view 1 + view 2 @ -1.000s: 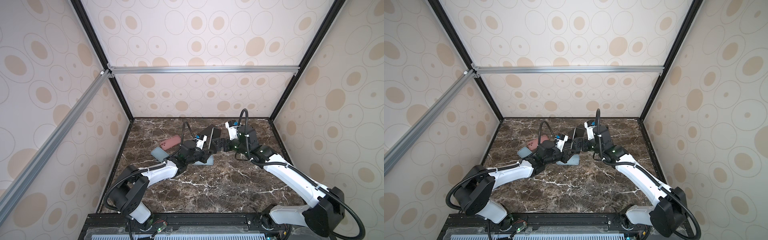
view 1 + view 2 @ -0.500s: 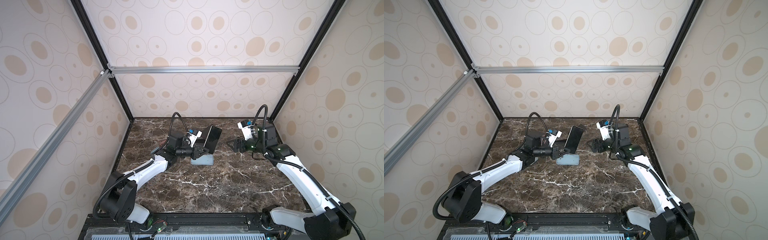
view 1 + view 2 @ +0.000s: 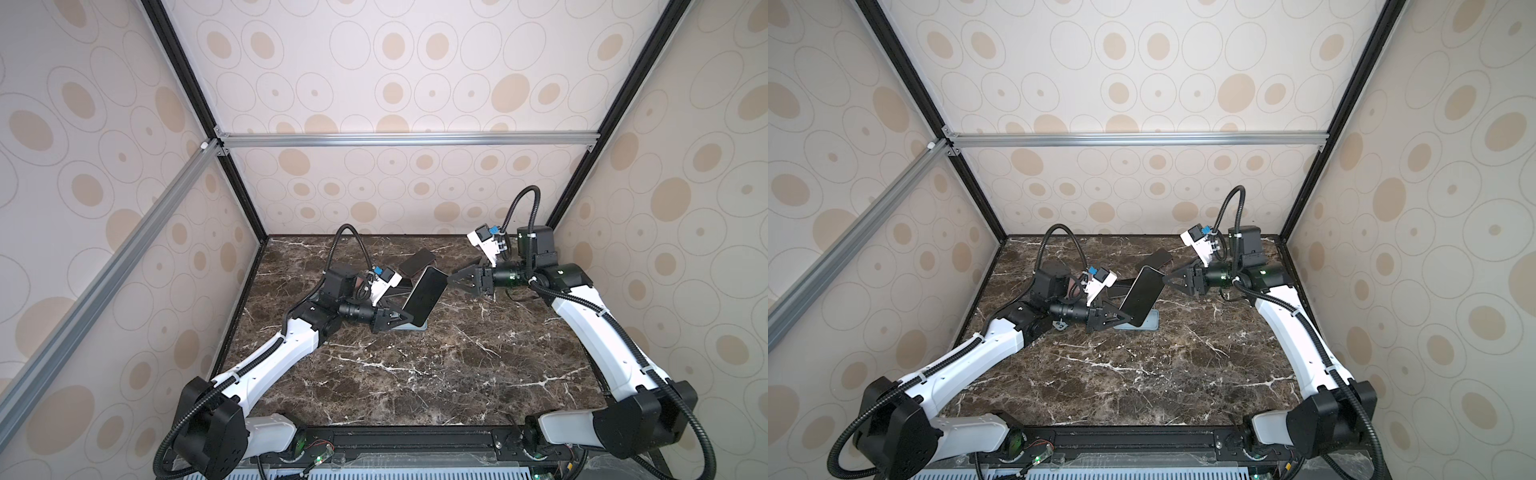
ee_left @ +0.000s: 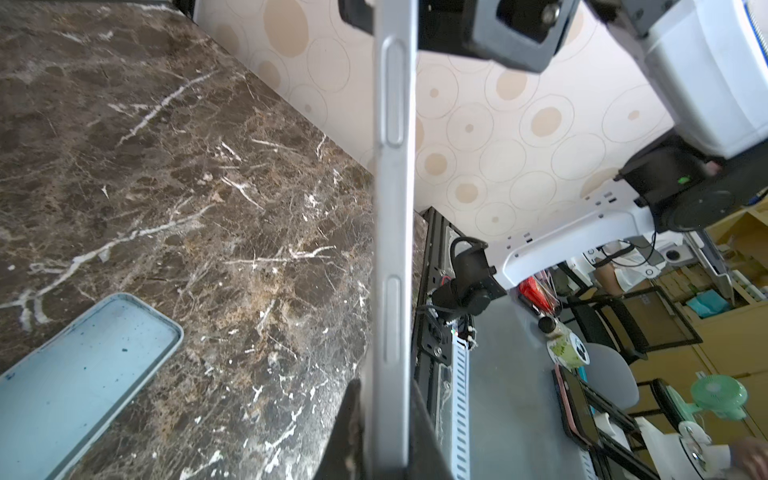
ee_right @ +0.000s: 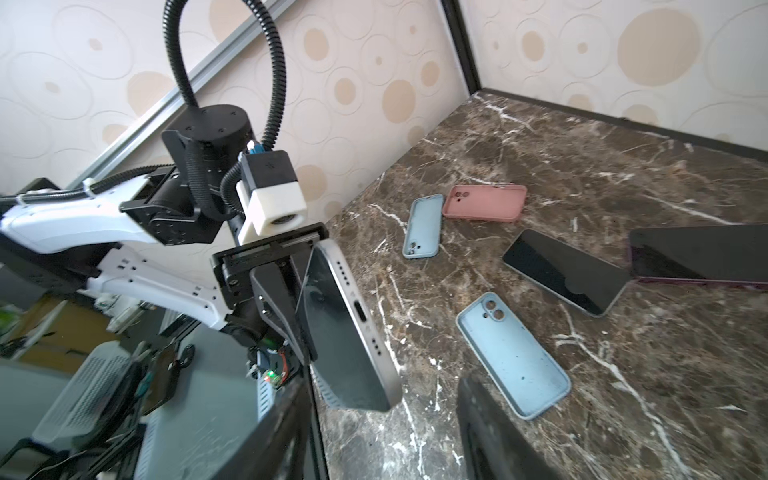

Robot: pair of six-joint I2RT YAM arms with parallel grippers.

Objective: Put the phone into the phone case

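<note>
My left gripper (image 3: 409, 319) (image 3: 1128, 318) is shut on the lower end of the phone (image 3: 426, 297) (image 3: 1142, 297), a dark-screened slab with a silver rim. It holds the phone up off the table, tilted. The left wrist view shows the phone (image 4: 392, 208) edge-on, pinched between my left gripper (image 4: 386, 415)'s fingers. Under it lies the light blue phone case (image 3: 1148, 325) (image 4: 75, 374) (image 5: 513, 353), flat and open side up. My right gripper (image 3: 451, 279) (image 3: 1167, 279) (image 5: 382, 424) is open at the phone (image 5: 349, 332)'s free upper end, whose corner sits between the fingers without touching them.
On the marble behind lie a black phone (image 5: 565, 270), a dark purple phone (image 5: 702, 253), a smaller blue case (image 5: 424, 226) and a pink case (image 5: 484, 203). Two spare phones show behind the held one. Walls enclose three sides.
The left gripper has lifted the phone off the case and tilted it. The right gripper drew back to the right, then rose to the phone's top end with narrower jaws.
</note>
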